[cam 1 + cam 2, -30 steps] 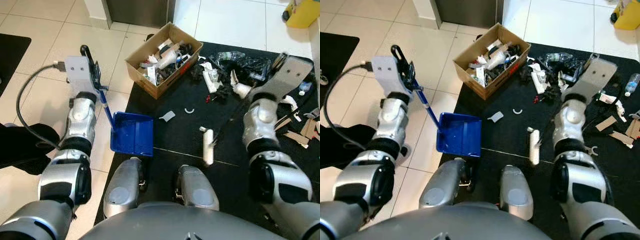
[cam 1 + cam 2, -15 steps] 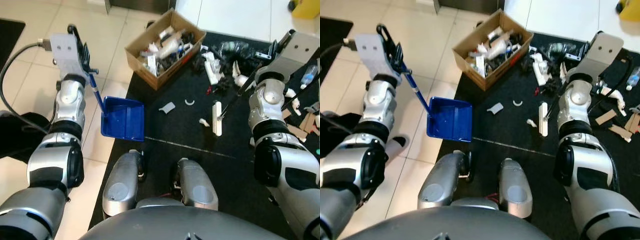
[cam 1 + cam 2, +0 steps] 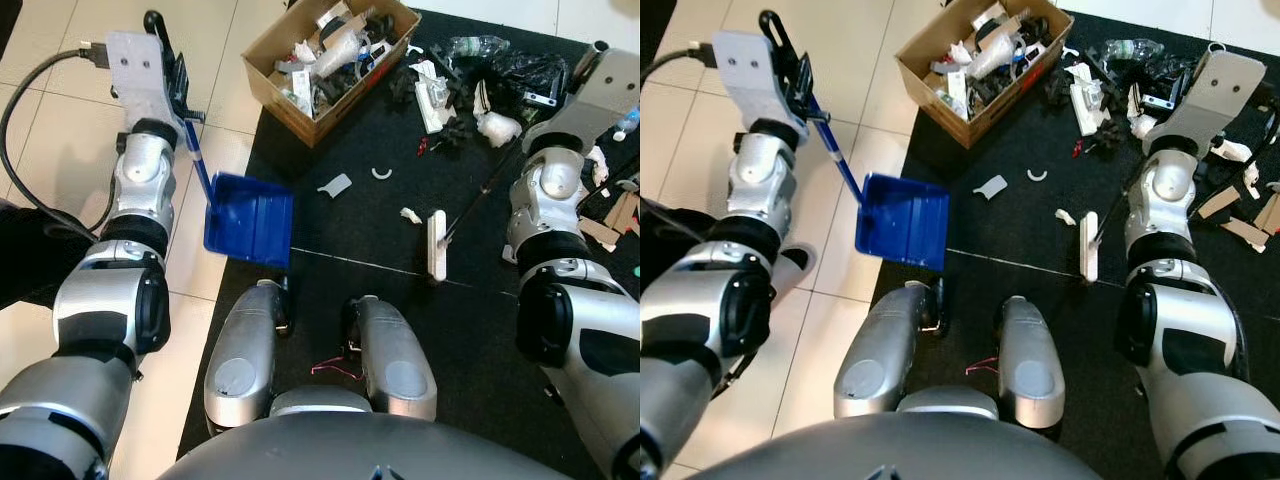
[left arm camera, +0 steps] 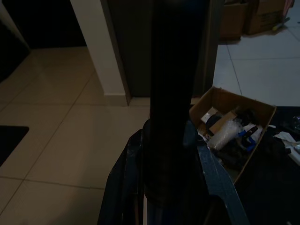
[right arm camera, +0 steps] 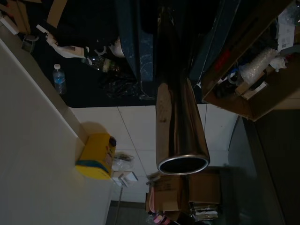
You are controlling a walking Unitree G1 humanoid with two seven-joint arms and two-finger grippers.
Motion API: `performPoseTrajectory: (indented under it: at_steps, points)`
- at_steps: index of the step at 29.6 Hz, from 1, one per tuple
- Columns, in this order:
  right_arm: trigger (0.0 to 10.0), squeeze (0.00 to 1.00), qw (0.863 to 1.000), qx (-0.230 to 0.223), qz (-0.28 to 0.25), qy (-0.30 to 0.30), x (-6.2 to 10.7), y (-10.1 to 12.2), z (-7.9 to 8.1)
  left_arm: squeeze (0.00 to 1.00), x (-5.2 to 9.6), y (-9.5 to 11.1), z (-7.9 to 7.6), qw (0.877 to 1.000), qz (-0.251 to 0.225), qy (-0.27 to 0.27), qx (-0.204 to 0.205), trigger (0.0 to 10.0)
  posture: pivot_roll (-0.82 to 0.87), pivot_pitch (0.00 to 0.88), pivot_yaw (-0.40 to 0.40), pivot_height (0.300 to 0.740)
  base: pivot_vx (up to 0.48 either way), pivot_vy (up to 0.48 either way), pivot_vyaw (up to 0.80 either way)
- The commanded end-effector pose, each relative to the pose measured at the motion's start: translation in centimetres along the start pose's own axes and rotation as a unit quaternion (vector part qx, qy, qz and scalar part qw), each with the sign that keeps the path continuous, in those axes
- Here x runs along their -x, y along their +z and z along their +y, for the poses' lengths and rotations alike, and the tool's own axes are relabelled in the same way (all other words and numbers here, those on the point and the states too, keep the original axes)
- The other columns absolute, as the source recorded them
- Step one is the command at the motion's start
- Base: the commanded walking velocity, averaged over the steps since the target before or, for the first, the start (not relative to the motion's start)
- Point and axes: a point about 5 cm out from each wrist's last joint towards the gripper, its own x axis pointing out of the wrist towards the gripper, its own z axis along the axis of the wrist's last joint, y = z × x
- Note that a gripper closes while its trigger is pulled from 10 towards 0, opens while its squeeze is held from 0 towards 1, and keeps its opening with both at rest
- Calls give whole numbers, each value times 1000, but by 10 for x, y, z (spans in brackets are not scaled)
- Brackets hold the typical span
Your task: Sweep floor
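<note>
Sweeping a littered black mat (image 3: 360, 230), the robot holds a blue dustpan (image 3: 250, 218) by its long handle in the left gripper (image 3: 180, 85), clenched around it, pan resting at the mat's edge. The right gripper (image 3: 1215, 60) grasps a broom's pole, its white head (image 3: 436, 245) down mid-mat beside a small white scrap (image 3: 410, 214). The pan looks empty; most debris (image 3: 470, 100) remains scattered near the cardboard box (image 3: 335, 50).
</note>
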Motion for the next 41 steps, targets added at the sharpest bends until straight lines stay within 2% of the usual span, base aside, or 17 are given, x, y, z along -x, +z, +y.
performPoseTrajectory:
  at_steps: [1, 5, 8, 13, 15, 16, 17, 19, 27, 29, 31, 32, 33, 37, 41]
  points:
    - [10000, 0, 1000, 6, -18, -8, 0, 4, -9, 0, -1, 4, 5, 1000, -12, 5, -13, 10000, -5, 231, 17, 740, 0, 0, 0]
    - [10000, 0, 1000, 6, -20, -9, 1, 4, -10, 0, -8, 13, -6, 999, -30, 1, -18, 10000, -19, 228, 15, 740, 0, 0, 0]
    - [10000, 0, 1000, 6, -23, -5, 0, 5, -9, 0, -9, 12, -15, 999, -26, -7, -27, 10000, -37, 233, 10, 740, 0, 0, 0]
    - [10000, 0, 1000, 6, -27, -2, 1, 6, -9, 0, 1, -16, -30, 998, 54, -28, -25, 10000, -55, 232, 12, 740, 0, 0, 0]
    - [10000, 0, 1000, 6, -27, -7, 2, 5, -12, 0, 11, -34, -33, 993, 100, -42, -41, 10000, -54, 226, 25, 740, 0, 0, 0]
    - [10000, 0, 1000, 6, -27, -7, 2, 5, -12, 0, 11, -34, -33, 993, 100, -42, -41, 10000, -54, 226, 25, 740, 0, 0, 0]
    - [10000, 0, 1000, 7, -26, -12, 4, 3, -15, 0, 20, -45, -32, 991, 122, -50, -27, 10000, -42, 219, 32, 740, 0, 0, 0]
    - [10000, 0, 1000, 7, -24, -15, 5, 1, -17, 0, 25, -50, -27, 990, 128, -47, -23, 10000, -37, 216, 37, 740, 0, 0, 0]
    - [10000, 0, 1000, 5, -25, -18, 5, 1, -17, 0, 30, -52, -11, 990, 126, -47, -32, 10000, -22, 207, 56, 740, 0, 0, 0]
    - [10000, 0, 999, 4, -26, -21, 5, 2, -18, 0, 33, -53, 1, 989, 132, -47, -51, 10000, -9, 201, 64, 740, 0, 0, 0]
    - [10000, 0, 999, 4, -26, -22, 5, 2, -19, 0, 35, -53, 6, 989, 132, -43, -51, 10000, 3, 195, 68, 740, 0, 0, 0]
    - [10000, 0, 999, 3, -26, -24, 4, 3, -19, 0, 38, -54, 15, 988, 141, -36, -46, 10000, 8, 193, 68, 740, 0, 0, 0]
    - [10000, 0, 999, 3, -26, -24, 4, 3, -19, 0, 38, -54, 15, 988, 141, -36, -46, 10000, 8, 193, 68, 740, 0, 0, 0]
    - [10000, 0, 999, 3, -24, -26, 3, 4, -21, 0, 45, -65, 21, 975, 217, -42, -22, 10000, 30, 184, 67, 740, 0, 0, 0]
    - [10000, 0, 999, 3, -24, -27, 0, 6, -21, 0, 45, -65, 22, 970, 240, -41, -8, 10000, 40, 178, 63, 740, 0, 0, 0]
